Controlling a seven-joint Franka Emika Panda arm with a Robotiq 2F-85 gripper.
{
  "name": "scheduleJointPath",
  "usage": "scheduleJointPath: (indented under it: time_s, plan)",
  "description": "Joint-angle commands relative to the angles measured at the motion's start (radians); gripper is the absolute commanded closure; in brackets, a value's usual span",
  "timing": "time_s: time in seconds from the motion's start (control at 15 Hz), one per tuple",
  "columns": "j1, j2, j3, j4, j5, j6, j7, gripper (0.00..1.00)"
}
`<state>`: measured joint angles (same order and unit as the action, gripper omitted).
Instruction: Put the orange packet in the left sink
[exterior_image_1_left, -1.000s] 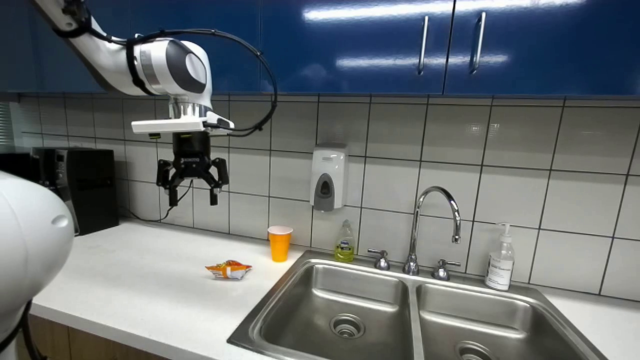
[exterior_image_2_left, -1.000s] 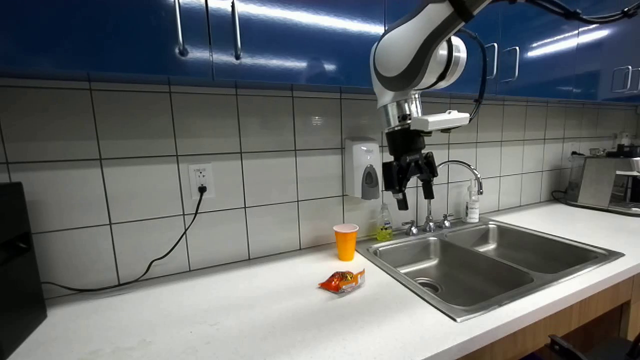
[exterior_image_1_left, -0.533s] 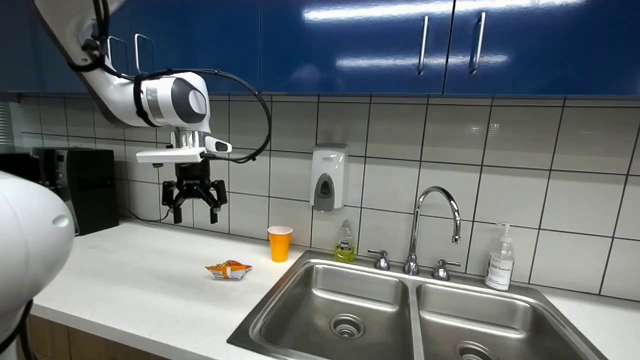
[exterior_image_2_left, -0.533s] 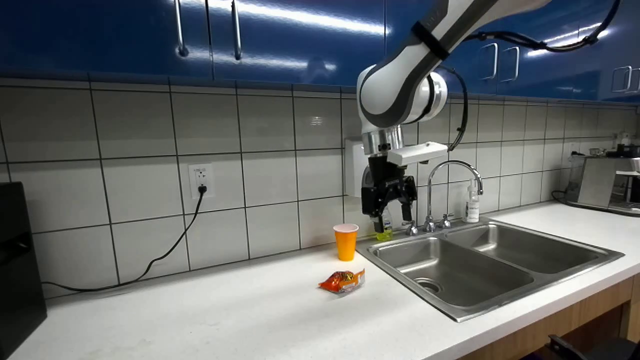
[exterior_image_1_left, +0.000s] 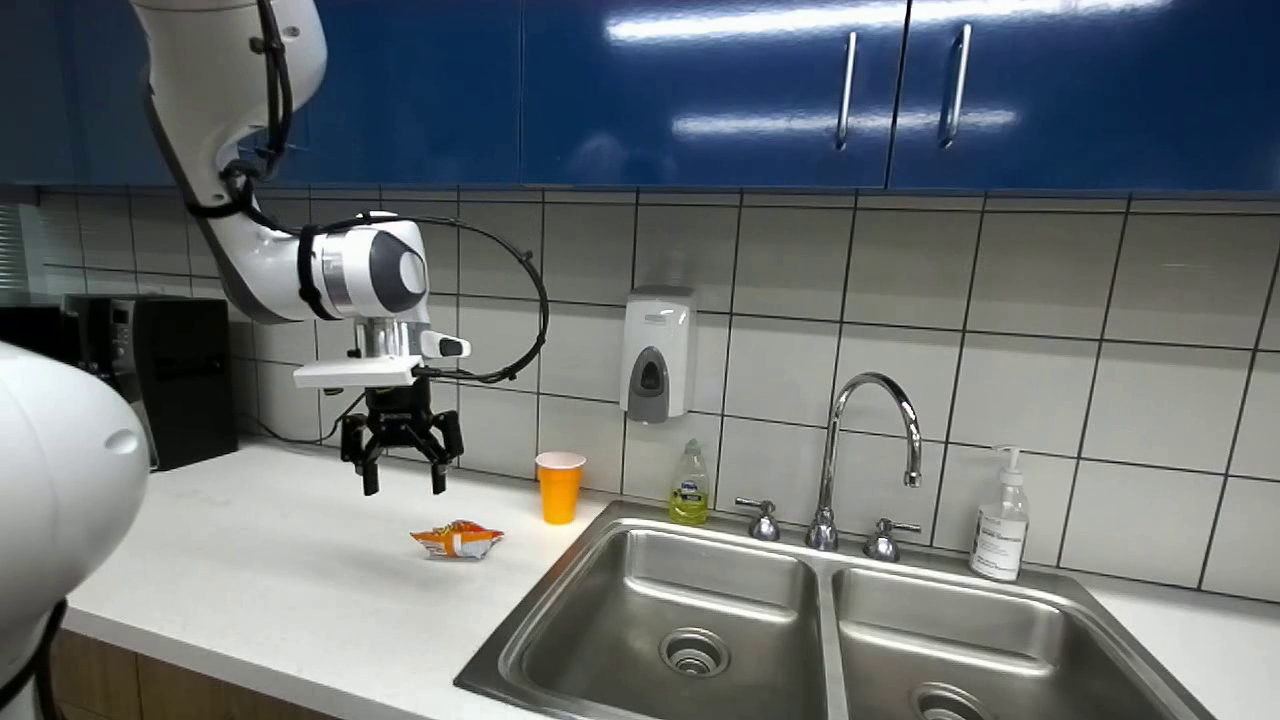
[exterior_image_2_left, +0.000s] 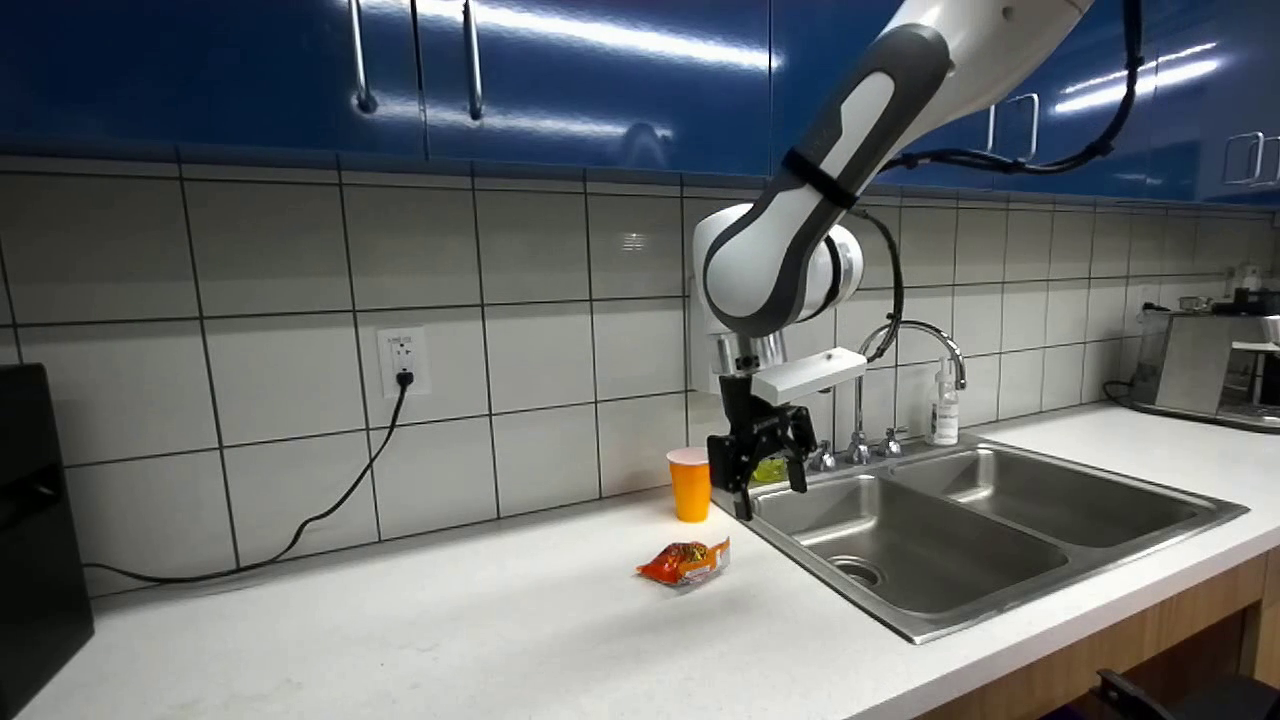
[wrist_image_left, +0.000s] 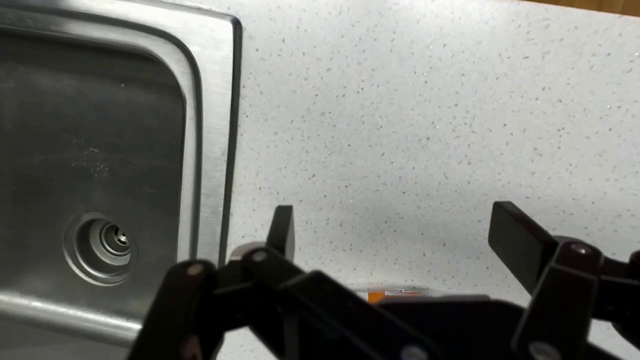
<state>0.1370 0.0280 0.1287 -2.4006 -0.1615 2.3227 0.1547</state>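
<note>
The orange packet (exterior_image_1_left: 458, 540) lies crinkled on the white counter, left of the sink; it also shows in an exterior view (exterior_image_2_left: 686, 563). In the wrist view only a strip of the packet (wrist_image_left: 377, 296) shows, the rest hidden behind the gripper's body. My gripper (exterior_image_1_left: 405, 482) is open and empty, pointing down above the counter close to the packet, not touching it. Its two fingers are wide apart in the wrist view (wrist_image_left: 392, 225), with bare counter between them. The left sink (exterior_image_1_left: 600, 640) is the steel basin nearer the packet, with a round drain; its rim (wrist_image_left: 215, 150) shows in the wrist view.
An upright orange cup (exterior_image_1_left: 560, 492) stands behind the packet near the wall. A dish soap bottle (exterior_image_1_left: 689, 488) and a tall faucet (exterior_image_1_left: 828, 480) stand behind the basins. The right basin (exterior_image_2_left: 1060, 500) adjoins the left. A black machine (exterior_image_1_left: 180, 380) stands at the counter's far end.
The gripper has come down steadily from high above the counter but is still well above the packet, staying open. The packet and the cup have not moved.
</note>
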Motion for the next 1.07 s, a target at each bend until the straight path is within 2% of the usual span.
scheduleJointPath:
  time_s: [0.0,0.33,1.0]
  plan:
    - [0.007,0.1,-0.002,0.088,-0.068,0.007,0.053,0.0]
    - [0.027,0.209,-0.014,0.207,-0.104,-0.016,0.067,0.0]
    - [0.081,0.419,-0.053,0.434,-0.101,-0.045,0.052,0.0]
